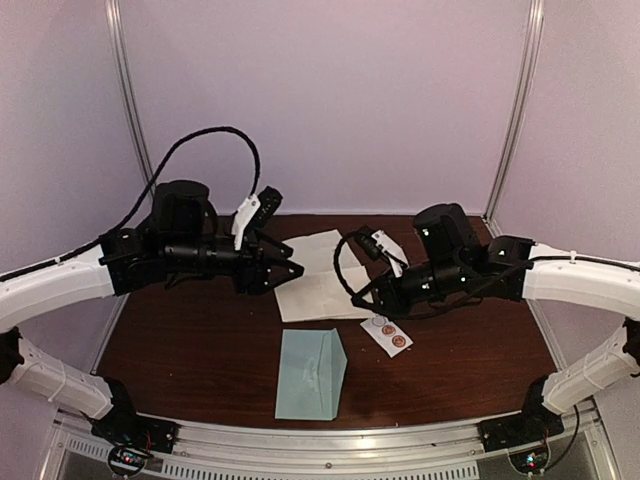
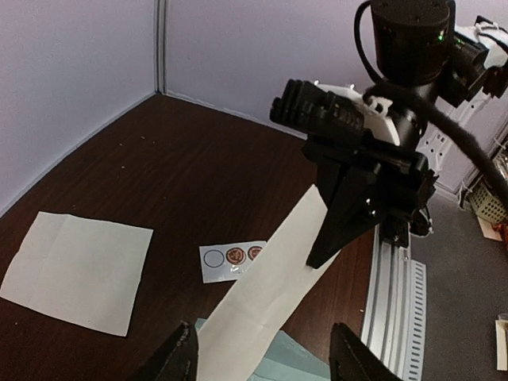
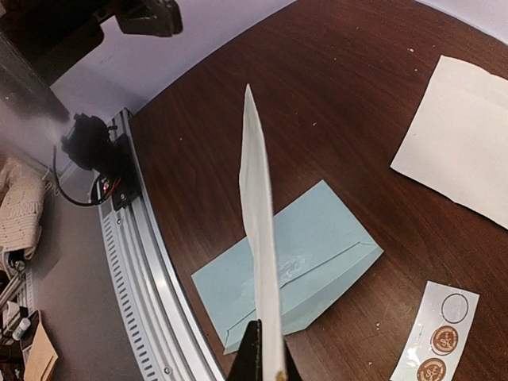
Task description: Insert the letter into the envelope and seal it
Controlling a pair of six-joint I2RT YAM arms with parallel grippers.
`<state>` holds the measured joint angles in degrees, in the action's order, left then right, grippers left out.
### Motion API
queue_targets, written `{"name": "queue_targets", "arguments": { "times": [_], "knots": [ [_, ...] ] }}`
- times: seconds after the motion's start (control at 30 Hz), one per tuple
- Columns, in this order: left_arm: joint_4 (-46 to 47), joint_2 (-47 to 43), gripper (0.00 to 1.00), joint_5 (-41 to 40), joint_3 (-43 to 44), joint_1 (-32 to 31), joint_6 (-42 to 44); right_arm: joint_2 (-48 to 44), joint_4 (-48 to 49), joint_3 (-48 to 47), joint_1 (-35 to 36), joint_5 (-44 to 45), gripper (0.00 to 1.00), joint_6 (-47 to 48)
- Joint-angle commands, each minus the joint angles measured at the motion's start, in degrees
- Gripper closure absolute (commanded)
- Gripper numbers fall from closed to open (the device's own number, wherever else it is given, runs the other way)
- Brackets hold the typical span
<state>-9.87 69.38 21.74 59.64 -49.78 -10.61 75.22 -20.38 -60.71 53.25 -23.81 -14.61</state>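
While the right claw pinches the folded letter aloft, the left claw stands open, clear of its free end. The envelope lies flat on the desk, near the front edge. Judged step: mid-air regrip. Next, align the letter's edge with the envelope mouth.

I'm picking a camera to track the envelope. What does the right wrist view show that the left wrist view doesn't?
Right wrist only: the whole pale teal-green paper envelope, lying flat. Left wrist only: the right gripper from outside, shut on the folded white paper letter, broad face showing. Both: that letter, the flat white paper sheet and the white strip of round stickers.
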Motion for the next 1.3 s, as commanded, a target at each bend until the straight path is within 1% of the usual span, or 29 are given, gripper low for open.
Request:
{"name": "queue_targets", "arguments": {
  "times": [0.0,0.03,0.23,0.37,0.57,0.63,0.7,0.83,0.97,1.03,1.07,1.1,1.13,1.23,1.27],
  "knots": [
    [-8.3,5.3,0.45,5.6,5.0,-2.5,6.8,0.1,-4.8,-2.7,0.9,-8.0,1.0,4.8],
    [-9.1,6.2,0.47,5.8,5.4,-2.8,7.3,0.1,-5.1,-3.1,1.0,-8.7,1.0,5.1],
    [-10.5,8.9,0.51,7.3,6.6,-3.5,8.5,0.8,-6.6,-4.3,1.5,-10.8,1.0,6.9],
    [-11.4,10.6,0.56,9.0,8.2,-3.8,8.9,2.2,-8.1,-5.6,1.7,-11.4,1.0,8.1],
    [-15.0,12.8,0.56,5.5,10.0,-4.1,11.7,4.3,-10.1,-8.3,2.5,-11.8,1.0,9.8],
    [-15.6,13.0,0.62,6.5,10.1,-4.1,12.1,4.3,-10.1,-8.7,2.5,-11.5,1.0,9.9],
    [-15.7,12.9,0.71,7.5,9.8,-4.1,12.1,4.1,-10.0,-8.9,2.6,-10.9,1.0,9.9],
    [-16.0,12.1,0.84,7.6,9.1,-4.1,12.0,3.8,-10.1,-9.1,2.5,-10.1,1.0,10.1],
    [-16.0,12.0,0.99,9.1,8.8,-4.1,11.8,4.0,-10.5,-9.7,2.6,-8.8,1.0,10.3],
    [-16.0,12.1,1.0,9.8,8.7,-4.2,11.6,3.5,-9.5,-9.8,2.6,-7.1,1.0,9.9],
    [-16.0,12.0,1.0,9.8,8.6,-4.1,11.5,2.9,-8.2,-9.6,2.6,-5.6,0.99,9.1],
    [-15.6,11.5,1.0,9.6,8.3,-4.1,11.2,2.0,-6.6,-9.1,2.5,-4.3,0.91,8.1],
    [-14.7,11.0,1.0,9.2,7.9,-4.1,10.8,0.8,-4.7,-8.3,2.4,-3.0,0.81,7.1],
    [-8.6,7.3,1.0,6.8,5.0,-4.1,6.5,-3.6,2.6,-4.2,2.0,1.8,0.45,2.8],
    [-5.3,5.8,1.0,5.6,3.7,-4.1,4.6,-5.7,5.7,-2.5,1.9,3.9,0.38,0.9]
  ]
}}
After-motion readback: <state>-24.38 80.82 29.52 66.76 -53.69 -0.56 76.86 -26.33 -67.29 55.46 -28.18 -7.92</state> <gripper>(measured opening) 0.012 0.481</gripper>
